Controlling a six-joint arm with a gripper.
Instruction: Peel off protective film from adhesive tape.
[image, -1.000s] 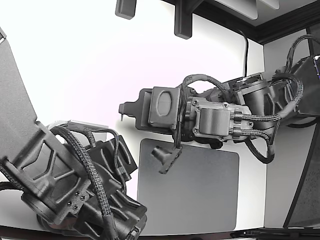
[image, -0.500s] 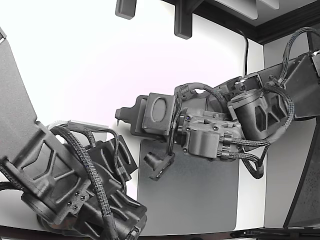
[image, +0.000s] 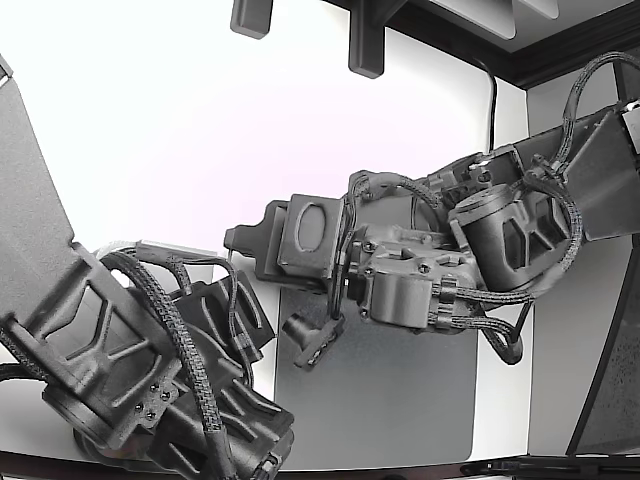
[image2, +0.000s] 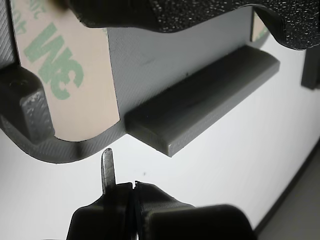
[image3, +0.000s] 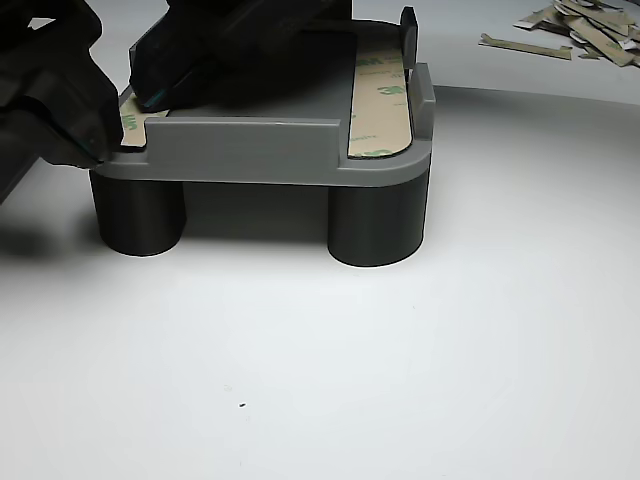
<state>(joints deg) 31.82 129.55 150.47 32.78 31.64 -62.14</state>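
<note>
Change: in the exterior view the arm (image: 450, 260) has been lowered and carried toward that view's left over the last second; the approach to the part is judged under way, nothing peeled yet.
Pose: wrist pitched down, tool nose leading; second arm (image: 130, 350) idle in the foreground.
Gripper (image2: 131, 187): fingers pressed together, no gap seen; nothing held. A thin tip (image2: 107, 167) is seen just short of the film edge.
Film (image2: 65, 80): tan, green-printed, flat on the grey fixture (image3: 260, 150); another strip (image3: 382, 100) intact.
Scraps (image3: 580, 25): peeled liners piled well apart.
</note>
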